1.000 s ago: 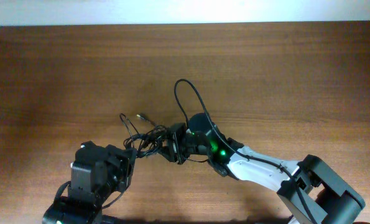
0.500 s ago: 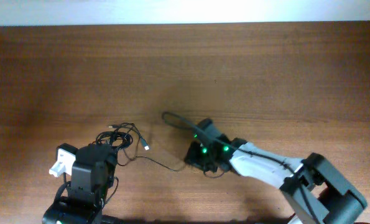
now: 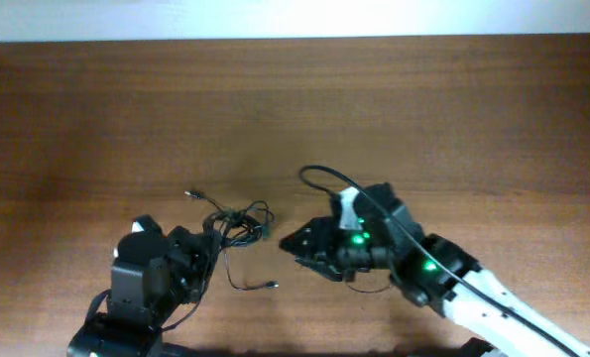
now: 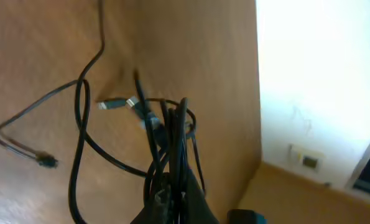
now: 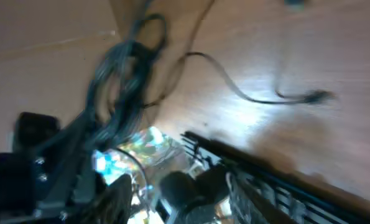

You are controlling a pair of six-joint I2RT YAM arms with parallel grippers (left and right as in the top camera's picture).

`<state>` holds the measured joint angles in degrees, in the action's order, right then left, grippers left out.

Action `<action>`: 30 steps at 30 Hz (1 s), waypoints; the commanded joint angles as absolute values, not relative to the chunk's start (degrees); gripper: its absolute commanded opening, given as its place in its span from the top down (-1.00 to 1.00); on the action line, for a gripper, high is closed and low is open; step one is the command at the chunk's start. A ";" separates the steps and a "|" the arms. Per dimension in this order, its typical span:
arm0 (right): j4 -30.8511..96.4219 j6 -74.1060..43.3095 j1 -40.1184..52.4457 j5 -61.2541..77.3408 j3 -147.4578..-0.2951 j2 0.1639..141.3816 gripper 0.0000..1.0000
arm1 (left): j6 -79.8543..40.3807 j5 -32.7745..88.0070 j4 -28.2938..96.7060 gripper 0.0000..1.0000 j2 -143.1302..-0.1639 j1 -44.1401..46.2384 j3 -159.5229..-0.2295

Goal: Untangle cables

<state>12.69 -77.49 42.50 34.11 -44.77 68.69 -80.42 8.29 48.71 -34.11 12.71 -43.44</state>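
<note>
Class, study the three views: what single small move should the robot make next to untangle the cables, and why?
Probably bring the right end effector to the loose plug end hanging in the air and grip it. The left end effector appears to clamp the tangled cables, so pulling that strand away could free it.

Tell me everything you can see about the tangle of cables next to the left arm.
The cables are thin, black and flexible, and look rubber-coated. They are knotted into a loose clump of small loops held up above the wooden table. Several strands gather into one bunch that the left gripper appears to pinch in its jaws. One end with a metallic plug pokes out of the clump. Another strand hangs above the wood, with a dark plug dangling free.
</note>
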 commanded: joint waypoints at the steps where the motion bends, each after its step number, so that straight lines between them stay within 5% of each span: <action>1: 5.56 -84.49 47.03 32.93 -45.10 73.60 0.02 | -89.58 9.50 49.43 1.00 -33.78 12.60 -43.92; 8: -4.73 -86.39 48.75 34.04 -45.10 78.48 0.28 | -85.12 8.56 51.92 1.00 -33.78 12.58 -43.92; 14: -3.62 -86.41 48.75 35.64 -45.10 78.48 0.23 | -77.89 2.57 51.79 1.00 -33.78 12.58 -43.92; 30: -3.75 -89.56 48.75 32.32 -45.10 79.96 0.17 | -77.97 14.26 49.30 1.00 -33.78 12.60 -43.92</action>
